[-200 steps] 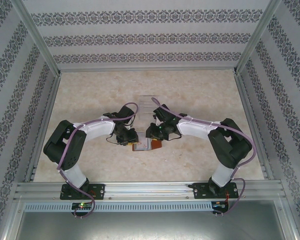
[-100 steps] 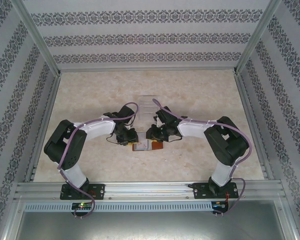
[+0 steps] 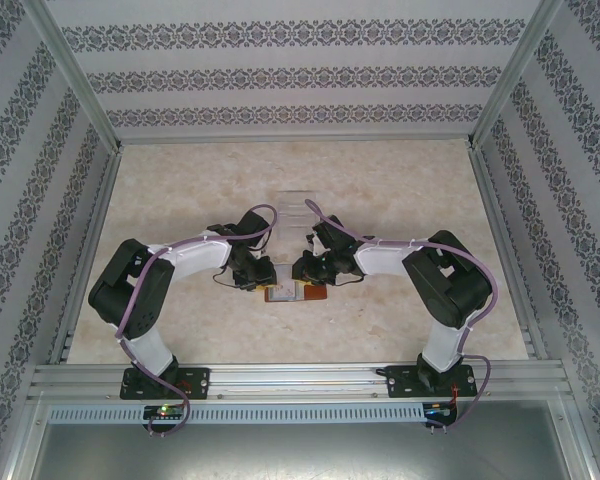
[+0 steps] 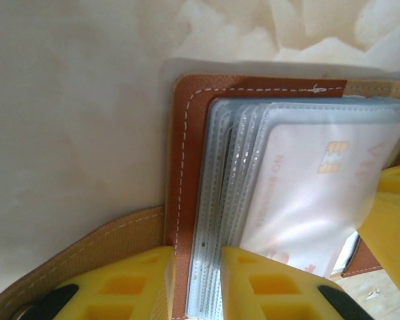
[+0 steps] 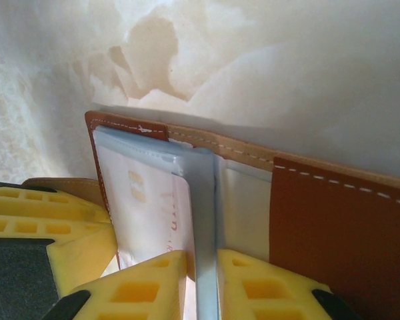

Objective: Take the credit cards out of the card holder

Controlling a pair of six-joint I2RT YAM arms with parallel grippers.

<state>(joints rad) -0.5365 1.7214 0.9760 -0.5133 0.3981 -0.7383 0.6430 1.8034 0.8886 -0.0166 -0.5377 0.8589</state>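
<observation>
Cards (image 4: pixel 320 187) lie inside the wallet (image 3: pixel 295 292), tucked in its frosted plastic sleeves. The wallet lies open on the table (image 3: pixel 180 200) between the two arms. The left gripper (image 3: pixel 260 280) is at its left end and the right gripper (image 3: pixel 305 278) is over its middle, both down on it. A clear tray (image 3: pixel 298 205) sits farther back, apart from the wallet.

From the left wrist, the left gripper (image 4: pixel 197 267) is closed on the wallet (image 4: pixel 187 167). One yellow finger (image 4: pixel 130 283) presses outside the brown stitched cover and the other (image 4: pixel 267 283) presses on the stack of sleeves, so the cover edge and sleeve edges are squeezed between them. The top sleeve holds a whitish card with a gold chip and faint reddish lettering. A tan strap (image 4: pixel 87 247) runs off from the cover at lower left. At the right edge a yellow finger (image 4: pixel 393 220) of the other arm touches the top sleeve.

From the right wrist, the right gripper (image 5: pixel 201 267) is closed too. It pinches the wallet by a pale blue leaf (image 5: pixel 207 200) that stands on edge between its fingers. Left of that leaf a whitish card (image 5: pixel 153 213) shows through its sleeve. Right of it lie another pale sleeve and the brown cover (image 5: pixel 340 227). The left arm's yellow finger (image 5: pixel 47 227) sits against the wallet's left edge.
</observation>
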